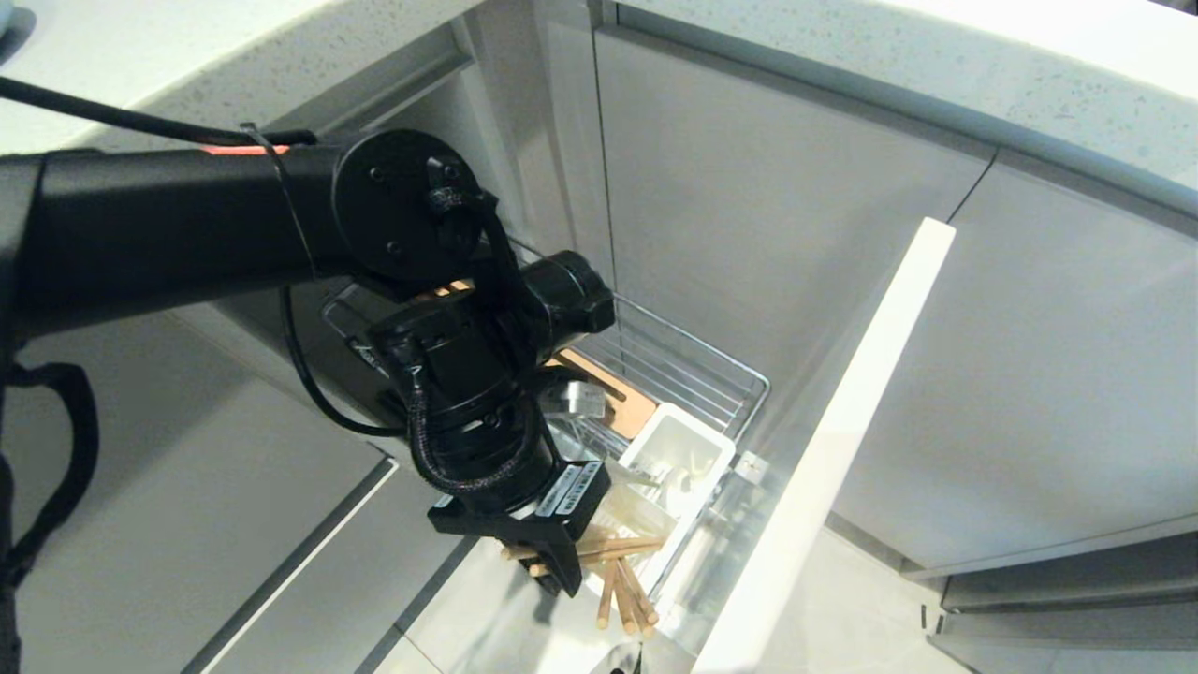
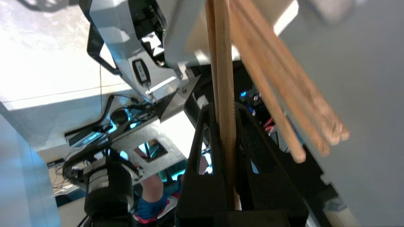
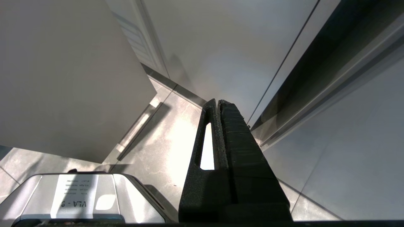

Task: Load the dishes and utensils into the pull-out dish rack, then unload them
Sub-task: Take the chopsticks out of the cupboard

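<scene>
A: What is seen from the head?
B: The black left gripper (image 1: 552, 562) is closed on light wooden chopsticks (image 1: 599, 548), beside the white plastic caddy (image 1: 679, 449) of the chrome wire pull-out rack (image 1: 693, 374).

A: And the wrists?
B: On the left, two chopsticks are clamped between the fingers (image 2: 205, 151). On the right, the right gripper (image 3: 217, 107) is seen fully closed and empty, above the floor.

black left arm (image 1: 168, 225), braided cable, white labels, black gripper (image 1: 552, 562)
</scene>
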Tool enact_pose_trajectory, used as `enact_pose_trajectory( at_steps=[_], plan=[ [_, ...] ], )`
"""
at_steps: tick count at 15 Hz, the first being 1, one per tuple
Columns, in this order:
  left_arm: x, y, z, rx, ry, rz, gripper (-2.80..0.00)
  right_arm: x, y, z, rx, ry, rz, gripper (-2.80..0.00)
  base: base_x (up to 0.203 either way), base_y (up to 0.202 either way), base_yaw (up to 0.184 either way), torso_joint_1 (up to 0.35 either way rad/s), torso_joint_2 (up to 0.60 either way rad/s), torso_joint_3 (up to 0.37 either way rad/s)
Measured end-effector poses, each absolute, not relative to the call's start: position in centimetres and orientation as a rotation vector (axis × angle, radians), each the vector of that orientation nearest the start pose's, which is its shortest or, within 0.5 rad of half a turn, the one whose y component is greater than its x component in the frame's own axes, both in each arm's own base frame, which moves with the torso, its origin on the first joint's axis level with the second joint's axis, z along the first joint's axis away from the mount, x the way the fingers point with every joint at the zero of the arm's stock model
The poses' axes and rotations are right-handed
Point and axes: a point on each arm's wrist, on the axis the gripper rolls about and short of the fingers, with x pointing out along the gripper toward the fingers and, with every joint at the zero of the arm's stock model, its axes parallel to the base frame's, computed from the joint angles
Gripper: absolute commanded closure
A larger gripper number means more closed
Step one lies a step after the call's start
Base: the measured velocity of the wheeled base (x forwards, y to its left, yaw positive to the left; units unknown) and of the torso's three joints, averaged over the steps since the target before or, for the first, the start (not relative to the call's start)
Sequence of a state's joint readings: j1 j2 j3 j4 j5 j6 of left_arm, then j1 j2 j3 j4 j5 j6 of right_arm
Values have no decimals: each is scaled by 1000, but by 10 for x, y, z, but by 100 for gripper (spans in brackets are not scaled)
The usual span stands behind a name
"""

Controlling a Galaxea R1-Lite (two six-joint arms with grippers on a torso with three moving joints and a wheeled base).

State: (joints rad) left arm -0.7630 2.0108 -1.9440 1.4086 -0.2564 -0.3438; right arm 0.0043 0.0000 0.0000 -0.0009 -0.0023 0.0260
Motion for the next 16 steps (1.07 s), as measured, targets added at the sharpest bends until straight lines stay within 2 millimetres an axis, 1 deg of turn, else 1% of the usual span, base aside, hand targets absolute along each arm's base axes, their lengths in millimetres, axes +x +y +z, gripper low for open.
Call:
enact_pose_trajectory(
  at_steps=[4, 7, 12, 16],
  plan=[
    [215, -217, 243, 144, 1590, -548, 0, -23, 0, 76, 26, -1, 2, 0, 0, 0, 0, 0, 0, 0],
    [203, -213, 252, 177, 1587, -553, 0, -23, 0, 76, 26, -1, 2, 0, 0, 0, 0, 0, 0, 0],
    [179, -205, 273, 198, 1529, -596, 0, -23, 0, 76, 26, -1, 2, 0, 0, 0, 0, 0, 0, 0],
    [169, -198, 284, 194, 1492, -617, 0, -23, 0, 76, 26, -1, 2, 0, 0, 0, 0, 0, 0, 0]
  ],
)
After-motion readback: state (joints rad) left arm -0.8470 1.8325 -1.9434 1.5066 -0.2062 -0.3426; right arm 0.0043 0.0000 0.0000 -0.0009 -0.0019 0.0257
